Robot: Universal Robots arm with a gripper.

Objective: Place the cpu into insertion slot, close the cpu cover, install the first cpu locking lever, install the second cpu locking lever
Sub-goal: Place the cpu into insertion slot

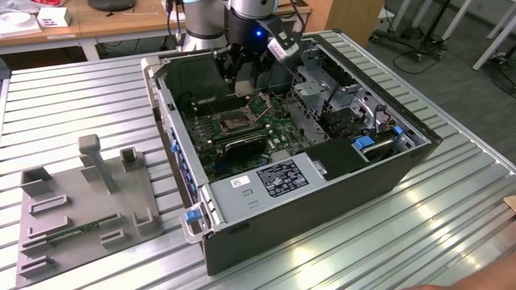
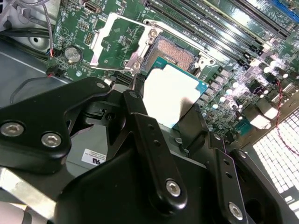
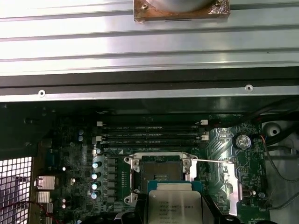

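My gripper [image 1: 244, 84] reaches down into the open computer case and is shut on the cpu [image 2: 170, 95], a flat square chip with a silvery top and green edge. Black fingers [image 2: 140, 121] clamp the chip's sides. In both wrist views the cpu [image 3: 174, 205] hovers just short of the insertion slot [image 3: 161, 170], partly overlapping its near rim. The slot [image 2: 175, 52] lies bare, its dark pin field showing inside a silvery rim. The cpu cover [image 2: 119, 42] is flipped open beside the slot. A thin lever wire [image 3: 212, 161] sticks out sideways from the socket.
The green motherboard [image 1: 274, 130] lies inside the black case [image 1: 322, 199], with long memory slots [image 3: 152, 133] beside the socket. A drive cage and cables [image 1: 339, 103] crowd the exterior view's right. A grey fixture plate [image 1: 81, 205] sits on the ribbed metal table at that view's left.
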